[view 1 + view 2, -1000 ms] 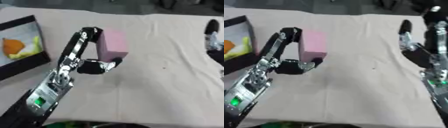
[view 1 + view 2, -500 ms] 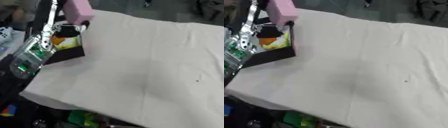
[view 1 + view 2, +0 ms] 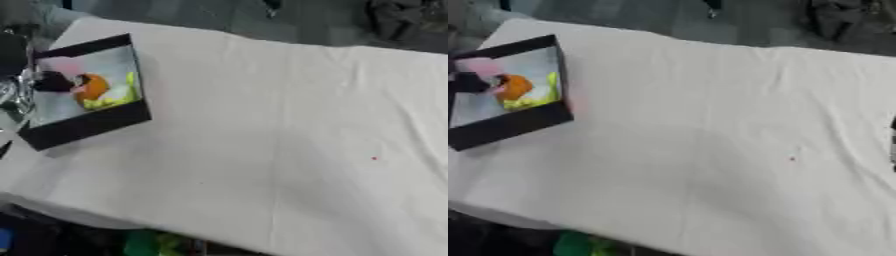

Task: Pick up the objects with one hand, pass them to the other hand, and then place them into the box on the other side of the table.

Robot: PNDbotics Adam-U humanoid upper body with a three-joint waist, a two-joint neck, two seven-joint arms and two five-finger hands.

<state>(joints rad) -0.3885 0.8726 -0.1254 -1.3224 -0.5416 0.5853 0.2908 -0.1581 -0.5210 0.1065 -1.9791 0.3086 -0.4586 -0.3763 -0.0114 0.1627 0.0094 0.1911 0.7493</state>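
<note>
At the far left edge, the robot's left hand [image 3: 48,80] shows only as a dark, blurred shape over the left part of the box [image 3: 87,127]. The pink block [image 3: 481,66] is at this hand, above the inside of the box at its far left corner. It is not possible to tell if the fingers are closed around the block or already open, because the picture is blurred there.

The box is black with a pale floor, and it stands at the left side of the surface [image 3: 289,150], a little askew. Inside it lie an orange object [image 3: 91,86] near the middle and a yellow-green object [image 3: 118,96] just beside it, toward the right wall.

To the right of the box, the surface is covered with a white cloth. A small red dot [image 3: 374,158] is on the cloth, well apart from the box, at the right side.

Only a bit of the right hand shows, at the right edge of the right eye view.
</note>
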